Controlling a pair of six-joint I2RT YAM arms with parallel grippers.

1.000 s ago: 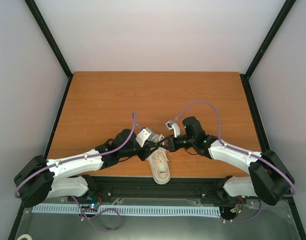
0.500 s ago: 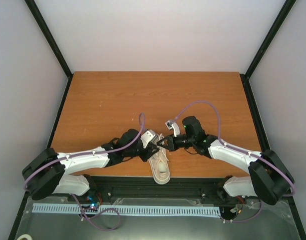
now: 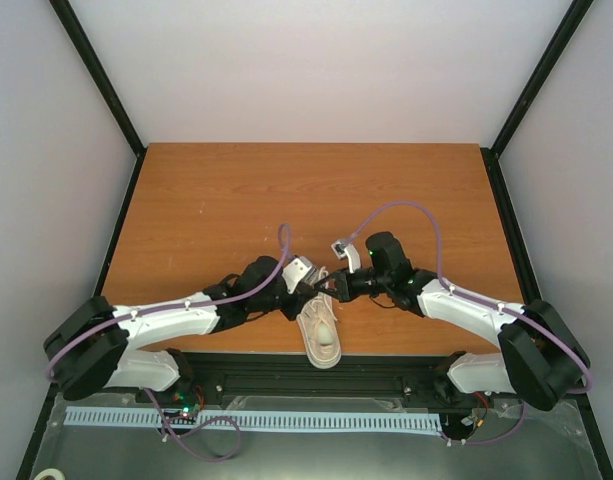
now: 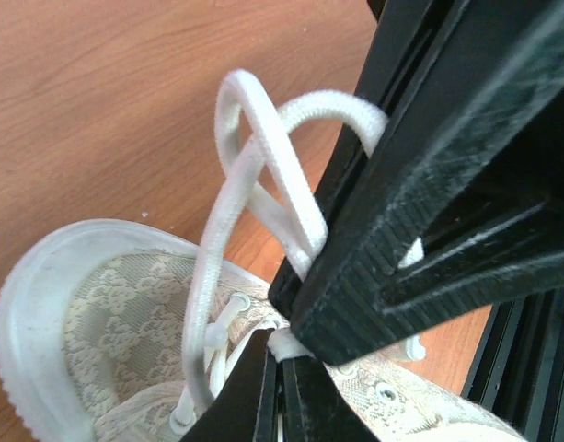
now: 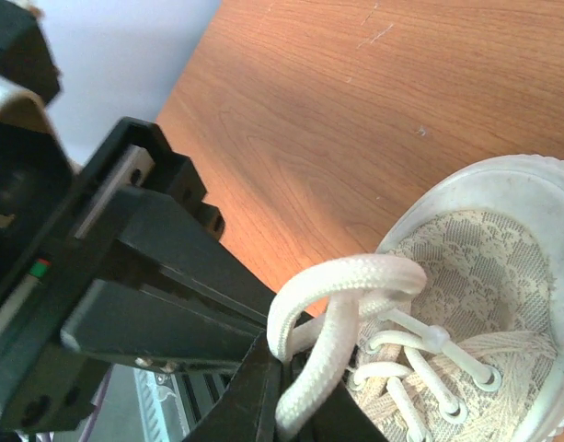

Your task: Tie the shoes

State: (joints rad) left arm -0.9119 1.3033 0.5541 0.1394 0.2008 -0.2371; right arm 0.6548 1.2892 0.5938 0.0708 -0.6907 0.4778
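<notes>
The cream sneaker (image 3: 322, 335) lies at the table's near edge, toe pointing away from the arms. It fills the lower part of the left wrist view (image 4: 97, 331) and the lower right of the right wrist view (image 5: 484, 276). My left gripper (image 3: 313, 291) is shut on a white lace (image 4: 286, 348) just above the eyelets. My right gripper (image 3: 327, 287) is shut on the other lace (image 5: 309, 387). The two laces cross in a loop (image 4: 263, 157) between the grippers, also seen in the right wrist view (image 5: 346, 285). The fingertips nearly touch over the shoe's tongue.
The wooden table (image 3: 236, 200) extends far behind the shoe. A black rail (image 3: 316, 365) runs along the near edge under the shoe's heel. Purple cables (image 3: 406, 215) arch above both arms.
My left gripper has moved down a little, over the shoe; its arm has shifted slightly inward. The right arm has barely moved.
</notes>
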